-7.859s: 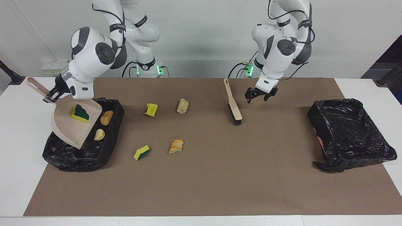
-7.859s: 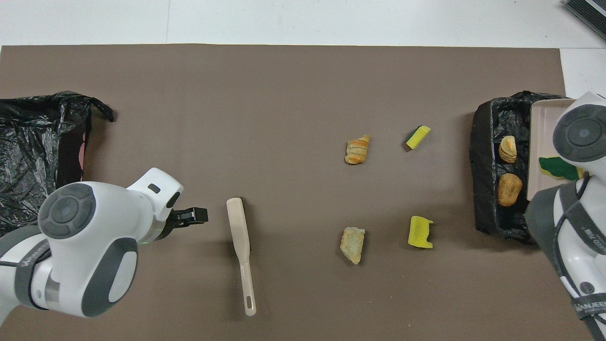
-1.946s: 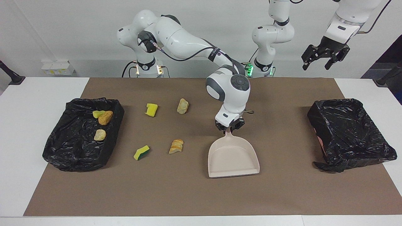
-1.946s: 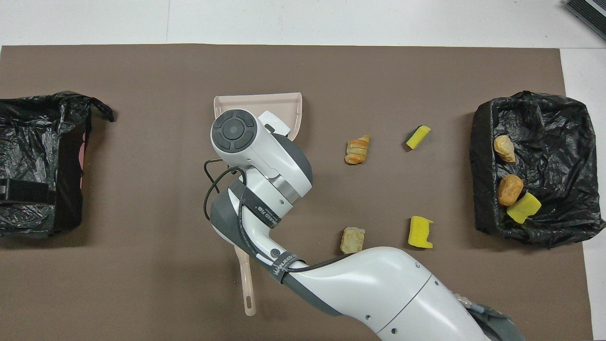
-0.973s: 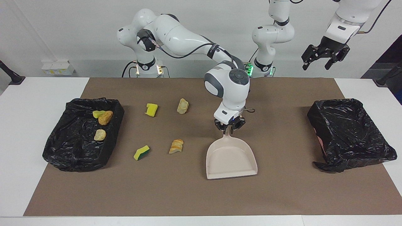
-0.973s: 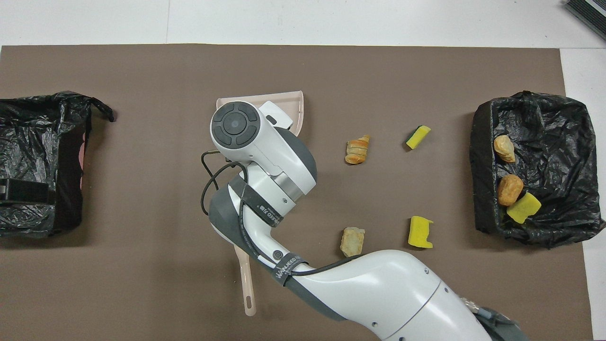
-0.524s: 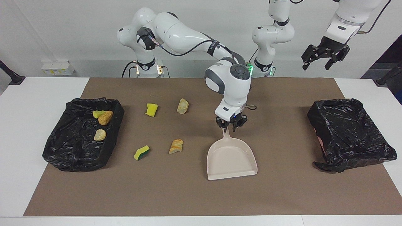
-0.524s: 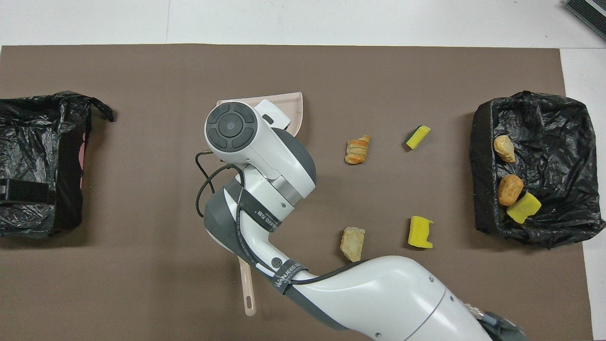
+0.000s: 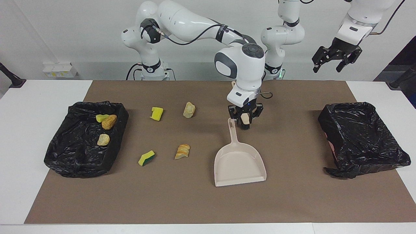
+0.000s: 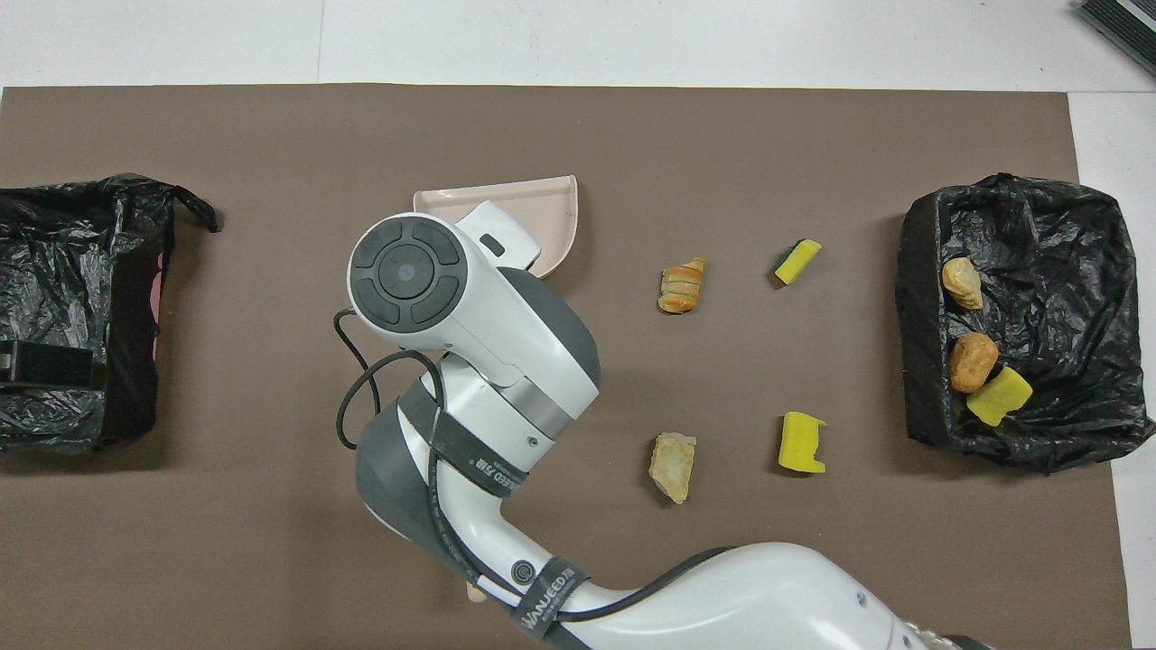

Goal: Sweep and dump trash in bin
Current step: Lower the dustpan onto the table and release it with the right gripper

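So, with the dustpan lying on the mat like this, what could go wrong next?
1. The right claw hangs well above the brush and the dustpan handle; a careless move down may knock either aside.
2. The four scraps on the mat, like the sponge piece, lie beside the dustpan, not at its open edge, so sweeping could miss it.
The left claw waits high up.

A matt brown paper-like mat [image 9: 292, 201] covers the smooth white worktop [image 9: 19, 130]. Both bins are lined with glossy, crinkled black plastic film: one [image 9: 360, 139] at the left arm's end, one [image 9: 74, 156] at the right arm's. The dustpan [image 9: 239, 164] is smooth beige plastic. The scraps [image 9: 146, 158] look porous, spongy. Arm shells [image 10: 506, 334] are glossy white plastic.
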You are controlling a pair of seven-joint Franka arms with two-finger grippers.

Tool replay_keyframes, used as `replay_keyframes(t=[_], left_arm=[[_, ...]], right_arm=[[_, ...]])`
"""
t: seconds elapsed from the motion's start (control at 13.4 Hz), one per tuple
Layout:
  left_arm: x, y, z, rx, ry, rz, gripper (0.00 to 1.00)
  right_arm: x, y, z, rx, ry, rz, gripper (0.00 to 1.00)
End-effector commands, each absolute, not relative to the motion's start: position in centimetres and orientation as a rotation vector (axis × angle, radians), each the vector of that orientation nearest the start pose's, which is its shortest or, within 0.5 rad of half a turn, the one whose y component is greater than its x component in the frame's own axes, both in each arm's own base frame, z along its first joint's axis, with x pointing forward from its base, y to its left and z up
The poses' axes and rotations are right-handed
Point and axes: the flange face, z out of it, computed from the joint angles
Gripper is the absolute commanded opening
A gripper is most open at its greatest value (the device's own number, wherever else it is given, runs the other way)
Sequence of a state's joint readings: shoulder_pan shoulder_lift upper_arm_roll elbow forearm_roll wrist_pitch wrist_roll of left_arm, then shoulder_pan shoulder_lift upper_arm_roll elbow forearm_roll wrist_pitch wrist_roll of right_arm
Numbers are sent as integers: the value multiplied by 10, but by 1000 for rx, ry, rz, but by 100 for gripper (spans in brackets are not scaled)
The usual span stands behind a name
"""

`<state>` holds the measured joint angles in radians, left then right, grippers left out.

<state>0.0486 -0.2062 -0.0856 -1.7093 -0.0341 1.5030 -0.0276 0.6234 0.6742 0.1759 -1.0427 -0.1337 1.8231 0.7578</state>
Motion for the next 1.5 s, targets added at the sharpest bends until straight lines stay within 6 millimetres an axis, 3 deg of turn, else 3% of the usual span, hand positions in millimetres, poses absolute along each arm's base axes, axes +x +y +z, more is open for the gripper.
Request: replay_keyframes(t=[0.0,0.07,0.15,0.37,0.75,0.97,1.12,1.2,1.27,1.42], left_arm=[[480,-23,665,-3144,9,11,100],[480,-23,665,-3144,9,11,100],[480,-23,665,-3144,9,11,100],[480,-23,665,-3144,9,11,100],[480,-23,665,-3144,9,11,100],[480,-27,663,-3143,14,4,100],[494,-33,660,-3147,30,-82,100],[510,-38,653,-3147,44,-150,100],[522,-46,650,-3148,35,-220,100],[551,-72,628,-3159,-50,-236,100]], right_arm=[[536,490,477,-3043,49,-46,69],[526,494,477,-3040,43,-26,71],[513,496,475,-3055,30,-12,80],[477,490,460,-3102,1,29,80],[379,503,406,-3094,-103,17,80],[340,513,377,-3098,-197,23,80],[327,500,365,-3092,-221,2,80],[319,496,361,-3087,-232,-6,80],[307,496,358,-3087,-257,-7,80],[306,495,356,-3074,-263,-22,80]])
